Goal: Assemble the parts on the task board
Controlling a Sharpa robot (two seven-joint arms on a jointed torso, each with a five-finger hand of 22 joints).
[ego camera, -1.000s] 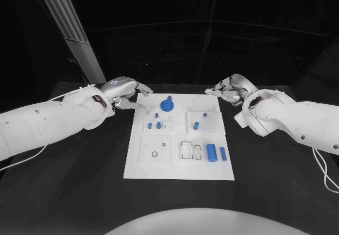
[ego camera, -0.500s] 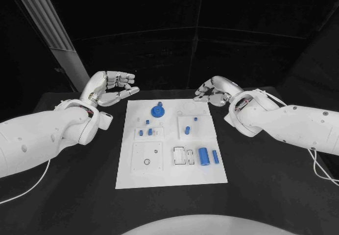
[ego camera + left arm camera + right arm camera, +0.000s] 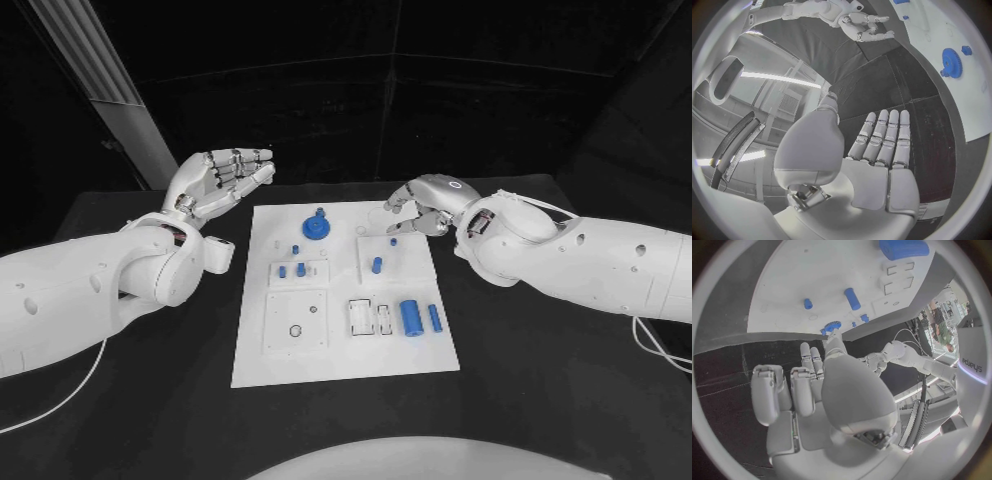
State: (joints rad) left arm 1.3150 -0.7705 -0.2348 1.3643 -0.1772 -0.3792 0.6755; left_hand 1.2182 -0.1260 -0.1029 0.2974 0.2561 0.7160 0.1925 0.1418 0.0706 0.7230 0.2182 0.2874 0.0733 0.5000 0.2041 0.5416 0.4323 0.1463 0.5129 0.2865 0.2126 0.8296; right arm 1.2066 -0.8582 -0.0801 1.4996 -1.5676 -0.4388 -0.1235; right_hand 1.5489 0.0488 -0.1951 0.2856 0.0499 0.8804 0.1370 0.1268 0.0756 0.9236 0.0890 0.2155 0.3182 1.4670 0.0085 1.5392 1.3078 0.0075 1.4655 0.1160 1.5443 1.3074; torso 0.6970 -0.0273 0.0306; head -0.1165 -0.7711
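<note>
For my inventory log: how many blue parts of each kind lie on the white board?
Blue gear: 1
Long blue cylinders: 2
Small blue pegs: 6
Total: 9

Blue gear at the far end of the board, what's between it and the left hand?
In the head view, only bare white task board edge and black table lie between the blue gear and the raised, open left hand.

The scene is dim overall, and the black table [image 3: 548,370] absorbs most light while the white task board [image 3: 339,360] appears bright without glare. Ceiling light strips glow in the left wrist view. Both wrist views bend straight edges strongly toward the circle rim.
</note>
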